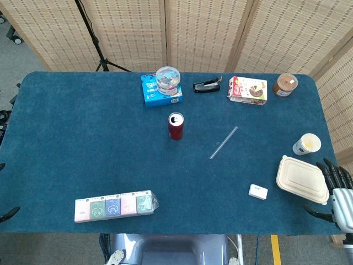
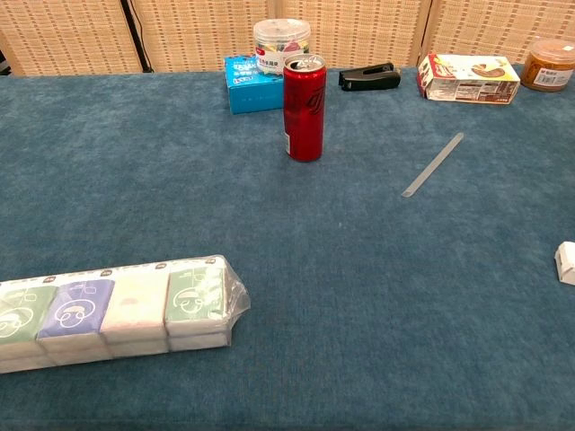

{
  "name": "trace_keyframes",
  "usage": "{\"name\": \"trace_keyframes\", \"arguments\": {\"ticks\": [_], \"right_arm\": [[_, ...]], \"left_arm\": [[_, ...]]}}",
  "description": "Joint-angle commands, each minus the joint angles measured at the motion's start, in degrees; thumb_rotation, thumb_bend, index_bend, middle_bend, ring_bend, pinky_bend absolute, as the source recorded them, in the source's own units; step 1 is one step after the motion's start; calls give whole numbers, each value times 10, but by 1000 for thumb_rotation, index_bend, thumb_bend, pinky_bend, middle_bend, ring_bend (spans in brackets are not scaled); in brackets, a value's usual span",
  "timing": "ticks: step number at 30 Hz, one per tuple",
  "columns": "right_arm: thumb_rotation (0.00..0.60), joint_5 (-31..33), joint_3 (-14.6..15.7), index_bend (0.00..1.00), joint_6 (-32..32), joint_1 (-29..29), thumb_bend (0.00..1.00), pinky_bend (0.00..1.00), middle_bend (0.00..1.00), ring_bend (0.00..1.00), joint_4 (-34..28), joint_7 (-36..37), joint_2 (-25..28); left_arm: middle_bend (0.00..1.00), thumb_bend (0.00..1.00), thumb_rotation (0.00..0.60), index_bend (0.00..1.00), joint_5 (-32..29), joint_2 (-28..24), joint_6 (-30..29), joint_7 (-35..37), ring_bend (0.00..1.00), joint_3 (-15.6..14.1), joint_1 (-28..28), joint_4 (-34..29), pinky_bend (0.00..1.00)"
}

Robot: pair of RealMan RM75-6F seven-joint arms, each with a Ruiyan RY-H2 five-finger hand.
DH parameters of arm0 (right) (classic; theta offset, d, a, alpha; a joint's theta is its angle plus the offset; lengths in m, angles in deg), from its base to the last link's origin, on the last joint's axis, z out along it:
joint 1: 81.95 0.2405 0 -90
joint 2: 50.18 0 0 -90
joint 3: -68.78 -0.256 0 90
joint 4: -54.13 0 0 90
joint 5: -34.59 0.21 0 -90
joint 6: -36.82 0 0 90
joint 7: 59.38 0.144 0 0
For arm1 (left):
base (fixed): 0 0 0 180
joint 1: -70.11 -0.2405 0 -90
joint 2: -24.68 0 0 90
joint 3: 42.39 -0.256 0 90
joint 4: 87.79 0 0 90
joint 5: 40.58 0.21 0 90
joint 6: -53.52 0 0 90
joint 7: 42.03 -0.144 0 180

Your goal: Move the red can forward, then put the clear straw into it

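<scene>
Red can [image 1: 175, 126] upright near table centre, a little toward the far side, top opened, apart from everything around it. Clear straw [image 1: 223, 142] flat on the blue cloth to the right of the can, well apart from it, lying diagonally with its far end pointing right. In chest view, same can [image 2: 305, 108] standing tall, straw [image 2: 432, 165] plainly visible against the cloth.

Right hand [image 1: 335, 190] at the right near corner of the table [image 1: 83, 143], partly cut off by the frame edge; dark fingers [image 1: 330, 171] spread apart, holding nothing, just beside the beige clamshell box [image 1: 301, 180]. Contact with the box impossible to confirm. Not visible in chest view. Left hand out of both views; only dark bits at the left frame edge, too little to identify.

Along the far edge: blue box [image 1: 160, 91] with a clear round tub [image 1: 167, 80] on top, black stapler [image 1: 207, 85], snack carton [image 1: 247, 90], brown-lidded jar [image 1: 285, 84] partly cropped in chest view. Paper cup [image 1: 306, 144] at right, far of the clamshell. Small white item [image 1: 258, 191] near the clamshell, too small to name, half cut off in chest view. Wrapped row of tissue packs [image 1: 114, 206] at near left, its left end cropped in chest view.
</scene>
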Motion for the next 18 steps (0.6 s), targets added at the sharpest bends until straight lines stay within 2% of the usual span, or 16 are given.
{"name": "trace_keyframes", "arguments": {"ticks": [1, 18], "right_arm": [[600, 0, 0, 0, 0, 0, 0, 0, 0, 0, -1, -1, 0], [600, 0, 0, 0, -1, -1, 0, 0, 0, 0, -1, 11, 5]], "left_arm": [[0, 0, 600, 0, 0, 0, 1, -1, 0, 0, 0, 0, 0], [0, 0, 600, 0, -3, -1, 28, 6, 0, 6, 21, 0, 0]]}}
